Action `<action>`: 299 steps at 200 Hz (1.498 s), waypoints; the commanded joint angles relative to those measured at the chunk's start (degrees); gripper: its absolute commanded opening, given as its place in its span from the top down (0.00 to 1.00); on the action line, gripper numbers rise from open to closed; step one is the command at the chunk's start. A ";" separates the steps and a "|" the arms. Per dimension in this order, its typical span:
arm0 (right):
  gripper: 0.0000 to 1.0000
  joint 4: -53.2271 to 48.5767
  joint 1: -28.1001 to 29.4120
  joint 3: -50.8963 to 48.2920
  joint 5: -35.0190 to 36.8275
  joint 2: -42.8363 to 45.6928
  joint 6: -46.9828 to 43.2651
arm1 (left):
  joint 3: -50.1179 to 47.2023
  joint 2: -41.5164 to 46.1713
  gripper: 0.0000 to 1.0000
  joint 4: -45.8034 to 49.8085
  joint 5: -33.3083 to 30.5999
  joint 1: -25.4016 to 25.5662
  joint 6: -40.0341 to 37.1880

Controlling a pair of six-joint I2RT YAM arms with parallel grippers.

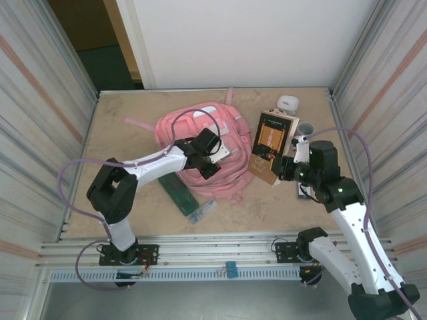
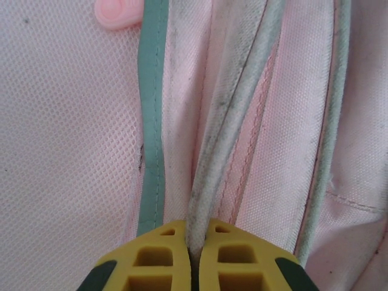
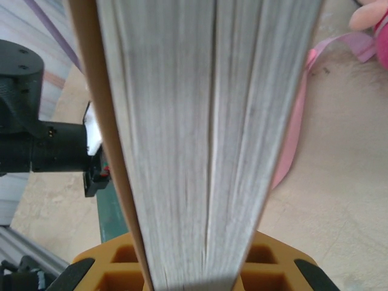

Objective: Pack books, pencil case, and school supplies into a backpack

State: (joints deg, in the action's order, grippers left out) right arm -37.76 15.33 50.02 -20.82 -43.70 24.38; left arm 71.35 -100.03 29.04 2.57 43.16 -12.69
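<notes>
Left wrist view: left end effector [image 2: 195, 242] pinched tight on a pale piped seam [image 2: 233, 115] of the backpack [image 2: 66, 157], yellow pads all but meeting around it; teal trim [image 2: 151, 121] just left of the seam, pink zip pull [image 2: 118, 13] at the top edge. Right wrist view: right end effector [image 3: 194, 270] clamped on the book [image 3: 200, 121], page edges upright between the pads, tan cover on the left; beyond, pink strap [image 3: 297, 121] lying on the surface [image 3: 345, 200]. Top view: left end effector [image 1: 204, 162] down on the middle of the backpack [image 1: 230, 177], backpack flat mid-surface; right end effector [image 1: 283, 167] gripping the book [image 1: 270, 140] at its near right corner, book tilted just beside the backpack's right side. Case [image 1: 177, 190] flat just beside the backpack's near left edge; pen [image 1: 202, 212] just beside the case's near end. Small white object [image 1: 288, 102] and grey cup [image 1: 305, 127] near the far right corner.
</notes>
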 commanded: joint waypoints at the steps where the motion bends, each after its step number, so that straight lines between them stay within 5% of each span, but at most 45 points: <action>1: 1.00 -1.33 -0.22 3.41 -3.84 -0.75 -3.83 | -0.78 5.55 1.00 -0.18 3.74 0.07 4.21; 37: 1.00 -12.10 -1.77 10.00 2.56 -2.69 -5.45 | 1.24 10.47 1.00 -2.29 4.35 -0.09 4.78; 64: 1.00 -13.90 -5.21 13.92 -1.65 -2.20 -4.00 | 5.30 11.60 1.00 -1.73 5.72 -1.28 5.74; 91: 1.00 -18.30 -5.55 16.21 -0.88 -1.74 -1.89 | 8.83 12.06 1.00 -0.86 9.65 -4.36 8.39; 119: 1.00 -30.92 -5.64 21.16 7.89 -1.36 0.72 | 9.81 13.64 1.00 -1.12 12.55 -8.10 10.59; 138: 1.00 -33.53 -5.59 20.54 4.75 -0.28 1.26 | 8.94 14.91 1.00 -3.22 16.20 -10.42 12.46; 157: 1.00 -28.22 -5.58 14.53 -7.78 0.69 2.24 | 8.52 15.25 1.00 -6.17 21.94 -12.33 14.60; 189: 1.00 -4.45 -2.57 0.80 -26.94 -0.01 13.87 | 10.42 14.43 1.00 -6.67 26.84 -12.66 14.70; 221: 1.00 3.10 3.87 -2.32 -29.78 -5.70 13.46 | 11.00 13.58 1.00 -6.72 27.57 -12.79 15.29; 299: 1.00 7.65 2.32 -2.29 -27.98 -29.57 11.31 | 10.83 12.98 1.00 -8.15 29.30 -12.83 17.45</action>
State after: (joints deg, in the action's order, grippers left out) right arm -34.22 18.96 45.84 -48.01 -67.99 37.08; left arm 78.65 -88.49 27.44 28.10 30.37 4.21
